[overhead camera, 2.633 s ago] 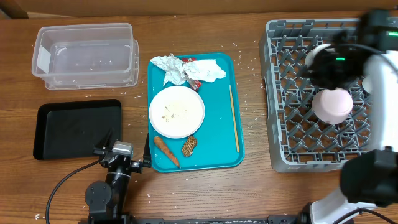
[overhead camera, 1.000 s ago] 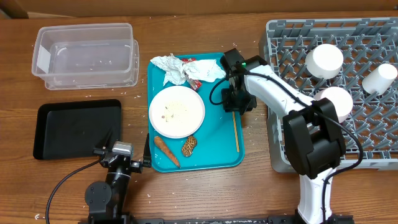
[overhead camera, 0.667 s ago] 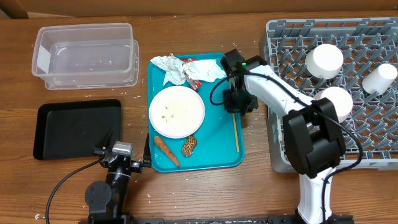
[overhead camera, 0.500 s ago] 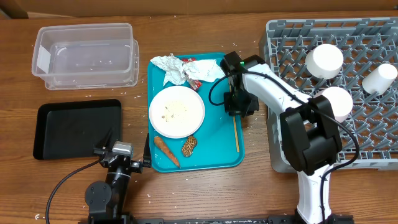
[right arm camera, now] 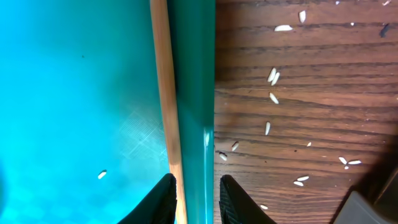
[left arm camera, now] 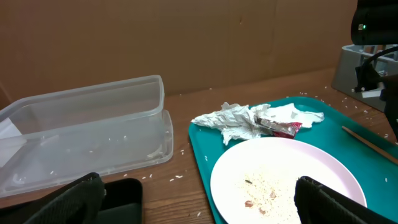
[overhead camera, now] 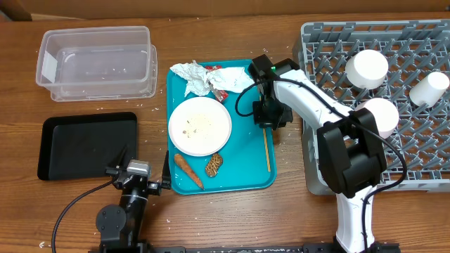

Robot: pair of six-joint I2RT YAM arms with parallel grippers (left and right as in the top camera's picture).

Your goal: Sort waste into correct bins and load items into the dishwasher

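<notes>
My right gripper [overhead camera: 267, 116] is down at the right edge of the teal tray [overhead camera: 242, 158]. Its jaws are open a narrow way, astride a wooden chopstick [right arm camera: 163, 81] and the tray rim [right arm camera: 196, 74]. The left pad touches the stick and the right one stands just outside the rim. On the tray lie the white plate [overhead camera: 200, 125], crumpled napkins [overhead camera: 197, 76], a red wrapper [overhead camera: 216, 79], a carrot [overhead camera: 188, 171] and a brown lump [overhead camera: 214, 164]. Two bowls [overhead camera: 366, 69] and a cup [overhead camera: 429, 88] sit in the grey rack [overhead camera: 337, 147]. My left gripper [left arm camera: 199, 193] is wide open and holds nothing.
The clear tub [overhead camera: 97, 62] stands at the back left, with the black tray [overhead camera: 88, 144] in front of it. Rice grains [right arm camera: 272, 76] lie scattered on the wood between the teal tray and the rack. The left arm's base [overhead camera: 130, 204] is at the front edge.
The right arm left the rack, where a bowl now rests, and came down at the teal tray's right edge. Its jaws have narrowed around the chopstick and rim. The left arm is still.
</notes>
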